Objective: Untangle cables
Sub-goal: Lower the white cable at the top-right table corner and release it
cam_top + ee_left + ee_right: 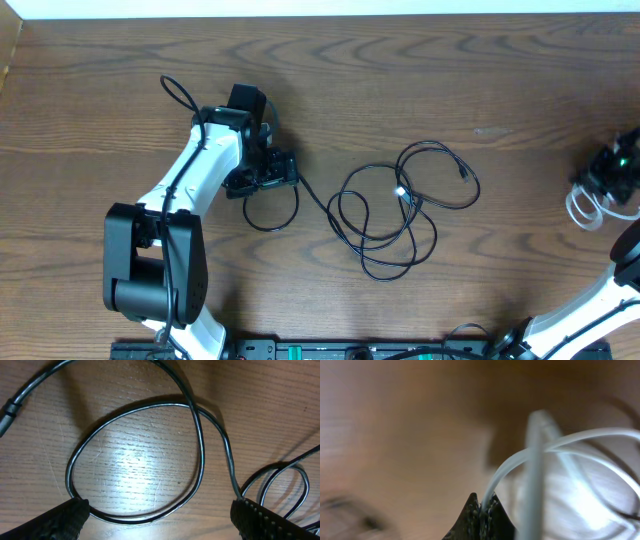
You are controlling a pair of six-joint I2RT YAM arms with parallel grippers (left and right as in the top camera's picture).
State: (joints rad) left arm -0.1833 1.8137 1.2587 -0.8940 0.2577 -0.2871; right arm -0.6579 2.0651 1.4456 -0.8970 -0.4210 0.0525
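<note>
A long black cable (385, 215) lies in tangled loops at the table's middle, and one strand runs left to a small loop (270, 212) under my left gripper. My left gripper (265, 178) is open, low over that black loop (140, 460), one finger on each side of the loop. My right gripper (612, 172) at the far right edge is shut on the white cable (585, 208), whose loops hang beside it. In the right wrist view the white cable (520, 462) comes out of the closed fingertips (482, 510).
The wooden table (420, 80) stretches around the cables. A black plug end (9, 410) lies at the left of the left wrist view. A rail with the arm bases (330, 350) runs along the front edge.
</note>
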